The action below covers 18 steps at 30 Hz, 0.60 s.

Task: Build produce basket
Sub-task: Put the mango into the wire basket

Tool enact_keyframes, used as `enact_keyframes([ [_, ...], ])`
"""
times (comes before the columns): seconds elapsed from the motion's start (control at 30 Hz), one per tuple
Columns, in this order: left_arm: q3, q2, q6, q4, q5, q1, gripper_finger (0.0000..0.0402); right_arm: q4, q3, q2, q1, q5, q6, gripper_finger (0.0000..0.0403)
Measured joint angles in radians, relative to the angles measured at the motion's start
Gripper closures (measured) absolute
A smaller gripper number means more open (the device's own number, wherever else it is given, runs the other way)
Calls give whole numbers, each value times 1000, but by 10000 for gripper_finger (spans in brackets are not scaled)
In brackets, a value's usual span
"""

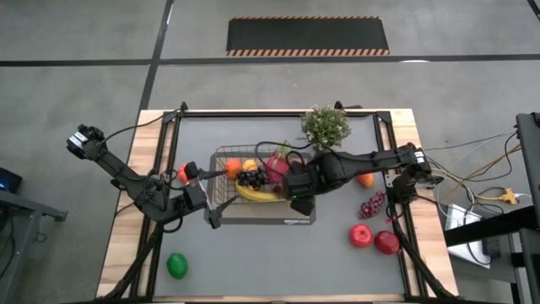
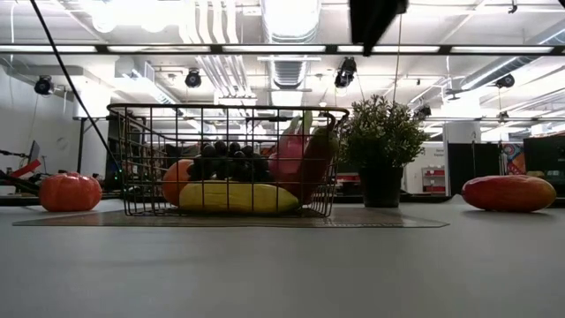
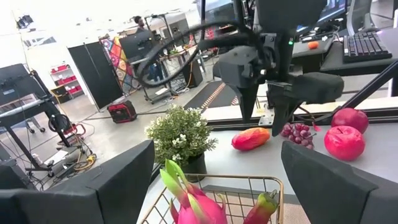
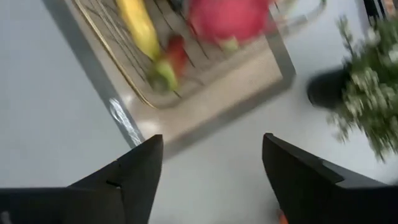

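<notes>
The wire basket (image 1: 253,181) stands on a dark mat in the middle of the table. It holds a banana (image 1: 256,193), dark grapes (image 1: 248,178), an orange (image 1: 232,168), a pink dragon fruit (image 1: 276,165) and a red pepper (image 3: 261,208). My right gripper (image 1: 301,203) hangs open above the basket's right end, pointing steeply down, with nothing between its fingers (image 4: 211,180). My left gripper (image 1: 209,211) stands open and level at the basket's near left corner, also with nothing between its fingers (image 3: 217,186).
A potted plant (image 1: 326,127) stands behind the basket's right end. To the right lie a mango (image 1: 364,179), a bunch of grapes (image 1: 371,205) and two red apples (image 1: 360,236). An orange-red fruit (image 1: 184,175) lies left of the basket, and a lime (image 1: 177,266) near the front left.
</notes>
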Motion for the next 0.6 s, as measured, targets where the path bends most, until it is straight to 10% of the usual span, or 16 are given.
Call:
enact_keyframes([
  [0.6,0,0,0,0,0,0,70,-13,-501,-287,-52,1,201,50],
])
